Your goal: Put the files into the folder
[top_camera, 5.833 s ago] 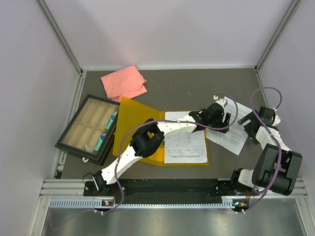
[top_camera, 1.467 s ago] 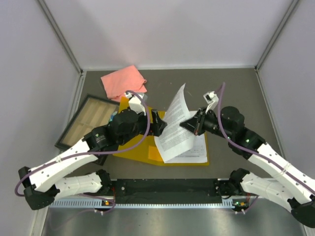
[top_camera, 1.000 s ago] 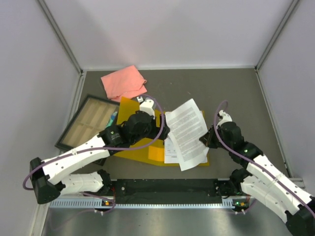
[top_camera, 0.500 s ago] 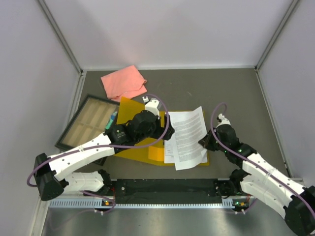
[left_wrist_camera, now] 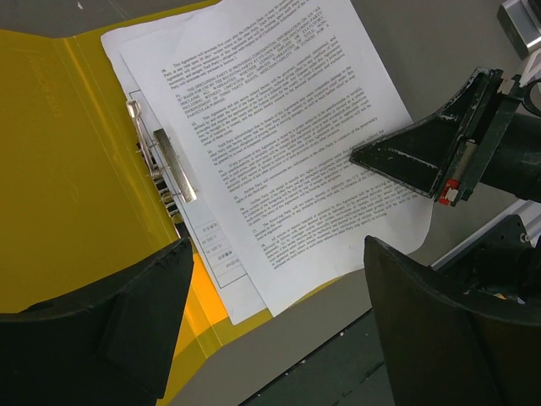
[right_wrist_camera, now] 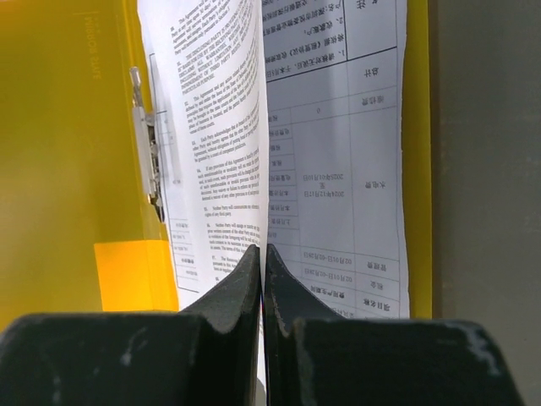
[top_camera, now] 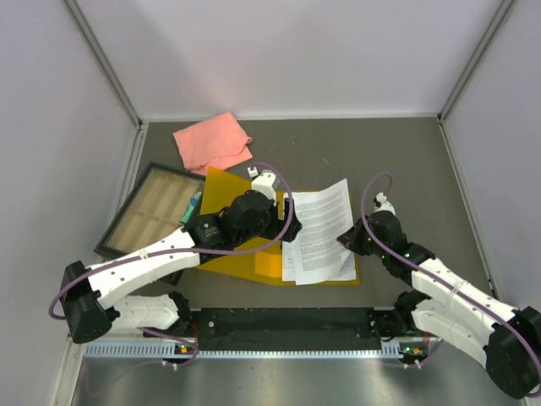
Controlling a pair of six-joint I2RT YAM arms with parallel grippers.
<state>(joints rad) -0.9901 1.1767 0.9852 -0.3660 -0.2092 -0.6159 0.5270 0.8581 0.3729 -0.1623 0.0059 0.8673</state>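
Pinching the top sheet by its right edge, the right gripper has its fingers pressed together on the paper. The files lie on the open folder, over its right half, beside its metal clip. The left gripper hovers above the folder, fingers spread.

The left arm and the right arm are each built of slim white links dotted with small dark screws, joined by bulky black cylindrical joint housings. A thin purple cable loops loosely along each one. The left end effector and right end effector have matte black, wedge-shaped fingers, scuffed pale in places.
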